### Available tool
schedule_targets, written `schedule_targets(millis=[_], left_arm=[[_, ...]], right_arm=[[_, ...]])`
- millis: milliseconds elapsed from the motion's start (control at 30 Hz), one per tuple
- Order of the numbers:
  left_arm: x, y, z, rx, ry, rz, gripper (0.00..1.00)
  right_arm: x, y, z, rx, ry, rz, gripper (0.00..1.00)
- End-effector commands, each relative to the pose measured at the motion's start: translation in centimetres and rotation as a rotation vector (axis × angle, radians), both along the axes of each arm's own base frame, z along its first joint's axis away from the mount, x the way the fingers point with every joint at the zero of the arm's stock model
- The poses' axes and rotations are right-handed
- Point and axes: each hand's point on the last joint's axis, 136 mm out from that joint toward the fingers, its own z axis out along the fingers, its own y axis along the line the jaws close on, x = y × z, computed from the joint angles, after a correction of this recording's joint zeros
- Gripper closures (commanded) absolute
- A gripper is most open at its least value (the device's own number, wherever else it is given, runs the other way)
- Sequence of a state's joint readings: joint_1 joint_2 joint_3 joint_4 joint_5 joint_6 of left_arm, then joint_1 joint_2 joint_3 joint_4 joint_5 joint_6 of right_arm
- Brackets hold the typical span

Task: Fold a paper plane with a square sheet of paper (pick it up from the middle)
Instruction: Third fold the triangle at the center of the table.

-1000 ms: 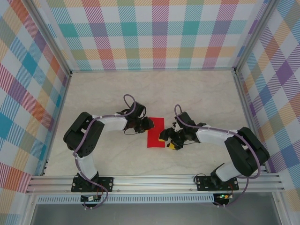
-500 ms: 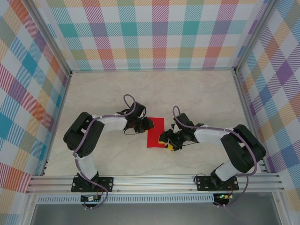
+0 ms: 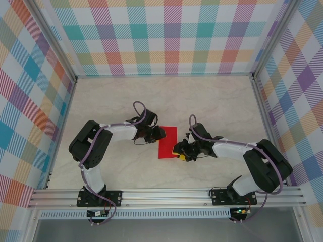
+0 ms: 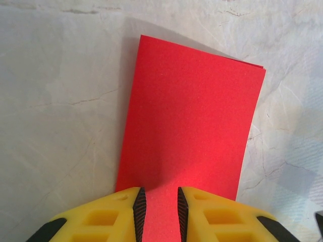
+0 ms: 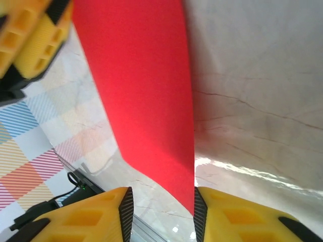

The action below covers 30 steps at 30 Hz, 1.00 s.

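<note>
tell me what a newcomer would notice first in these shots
The bright red paper, a flat rectangle, lies in the middle of the pale marbled table. The left pincer and the right pincer flank it from opposite sides, the left one over the sheet, the right one at its edge. Pastel plaid walls ring the scene.

This is a robot test cell in a lab: a pale marbled surface point(image 3: 212, 96) boxed in by plaid-printed panels point(image 3: 171, 35) on aluminium framing point(image 3: 166, 196). A cabled left arm point(image 3: 96, 146) and right arm point(image 3: 257, 161) are bolted to the near rail.
</note>
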State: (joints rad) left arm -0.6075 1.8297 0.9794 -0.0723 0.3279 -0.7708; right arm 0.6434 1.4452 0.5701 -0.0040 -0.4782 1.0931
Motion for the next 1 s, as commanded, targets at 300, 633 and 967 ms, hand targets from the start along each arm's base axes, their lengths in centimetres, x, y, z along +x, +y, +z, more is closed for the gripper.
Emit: schedule_targets(millis=[300,633,967], left_arm=[[-0.9,0.7,-1.5,0.055,0.051,0.004,0.73],[-1.1,0.5,-0.7,0.041,0.039,-0.012,0.73],[-1.1,0.3,-0.3,0.031,0.035,-0.024,0.73]], right_arm=[[0.8,0.5,0.7,0.023,-0.042,-0.016,0.89],[3.0,2.1,1.0,0.032,-0.091,0.012,1.00],[5.6,4.4,0.4,0.040,-0.128,0.060,1.00]])
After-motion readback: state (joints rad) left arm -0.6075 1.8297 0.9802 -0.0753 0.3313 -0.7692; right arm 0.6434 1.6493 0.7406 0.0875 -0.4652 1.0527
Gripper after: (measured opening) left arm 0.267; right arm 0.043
